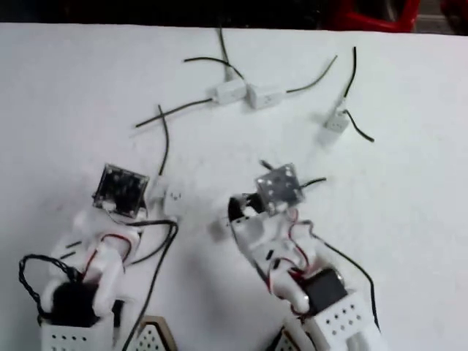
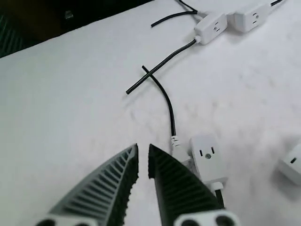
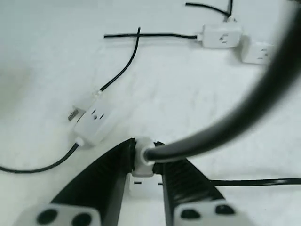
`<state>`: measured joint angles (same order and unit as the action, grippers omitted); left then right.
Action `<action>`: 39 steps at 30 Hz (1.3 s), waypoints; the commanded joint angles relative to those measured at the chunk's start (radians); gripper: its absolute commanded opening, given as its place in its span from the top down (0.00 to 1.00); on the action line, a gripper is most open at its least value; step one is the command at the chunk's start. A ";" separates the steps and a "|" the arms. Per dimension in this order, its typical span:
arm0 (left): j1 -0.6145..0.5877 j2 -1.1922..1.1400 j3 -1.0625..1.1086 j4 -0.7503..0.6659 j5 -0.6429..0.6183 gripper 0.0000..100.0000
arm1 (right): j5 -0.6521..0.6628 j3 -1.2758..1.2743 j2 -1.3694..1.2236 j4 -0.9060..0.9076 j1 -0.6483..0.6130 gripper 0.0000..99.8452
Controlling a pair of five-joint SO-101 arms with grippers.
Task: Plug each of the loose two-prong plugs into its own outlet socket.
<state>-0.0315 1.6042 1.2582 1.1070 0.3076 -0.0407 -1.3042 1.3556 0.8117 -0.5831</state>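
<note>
Sockets [image 1: 230,91] lie on white table [image 1: 66,80]; dark room behind, perhaps red chair [image 1: 380,13].

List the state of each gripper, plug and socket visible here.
left gripper: open by a narrow gap, empty.
right gripper: shut on the plug.
plug: clamped between the fingers, not in any socket, prongs hidden.
near socket: lying on the table, slots empty.
far sockets: side by side, slots empty.
</note>
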 commanded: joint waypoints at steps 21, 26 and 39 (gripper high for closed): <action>-0.140 0.214 0.229 0.002 0.018 0.94 | 0.003 0.175 -0.702 -0.225 -0.050 0.98; -0.140 0.214 0.229 0.002 0.018 0.94 | 0.006 0.175 -0.730 -0.237 -0.028 0.98; -0.140 0.214 0.229 0.002 0.018 0.94 | 0.091 0.169 -0.737 -0.143 -0.033 0.98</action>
<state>-0.1603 1.8082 1.4914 1.1070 0.3184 0.0299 -1.1538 0.6375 0.6460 -0.6229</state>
